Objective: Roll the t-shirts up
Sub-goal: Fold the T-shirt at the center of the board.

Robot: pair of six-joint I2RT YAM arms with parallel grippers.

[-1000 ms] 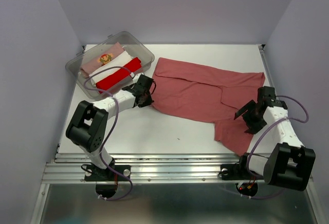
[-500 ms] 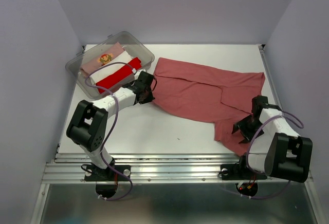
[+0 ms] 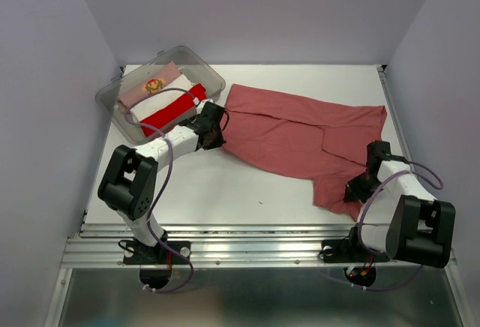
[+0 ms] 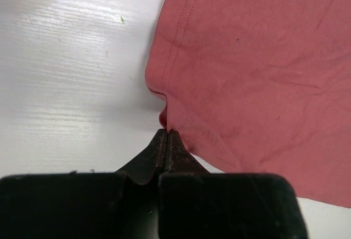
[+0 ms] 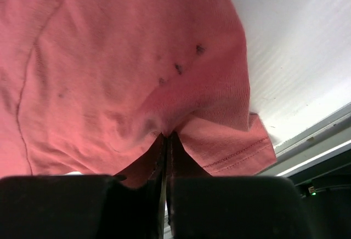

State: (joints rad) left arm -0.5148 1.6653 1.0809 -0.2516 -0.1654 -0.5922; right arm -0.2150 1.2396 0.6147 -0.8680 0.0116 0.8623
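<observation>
The left gripper (image 4: 166,136) and right gripper (image 5: 166,138) each pinch a large brick-red cloth t-shirt (image 3: 300,136).
Soft, limp and light; its hem corners likely grip best.

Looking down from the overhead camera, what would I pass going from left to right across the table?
clear plastic tub → left gripper → brick-red t-shirt
</observation>
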